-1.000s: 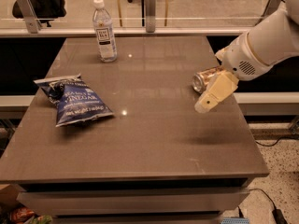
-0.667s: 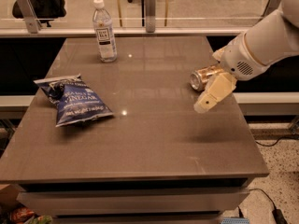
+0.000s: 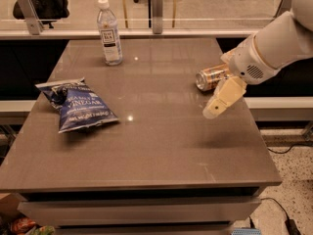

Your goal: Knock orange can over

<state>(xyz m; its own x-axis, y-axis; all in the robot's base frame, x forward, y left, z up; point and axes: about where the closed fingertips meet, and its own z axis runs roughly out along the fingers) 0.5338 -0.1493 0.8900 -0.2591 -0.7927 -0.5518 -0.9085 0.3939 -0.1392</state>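
Note:
The orange can [image 3: 210, 77] lies on its side on the grey-brown table [image 3: 156, 131] near the right edge, its silver top facing left. My gripper [image 3: 221, 100] hangs just in front of and slightly right of the can, its cream-coloured finger pointing down-left above the table. It holds nothing. The white arm reaches in from the upper right and covers the can's right end.
A clear water bottle [image 3: 109, 32] stands upright at the back left of the table. A blue chip bag [image 3: 77, 105] lies at the left. A glass rail and chairs stand behind the table. The table's right edge is close to the can.
The arm has shifted slightly left; the can lies on its side throughout and has barely moved.

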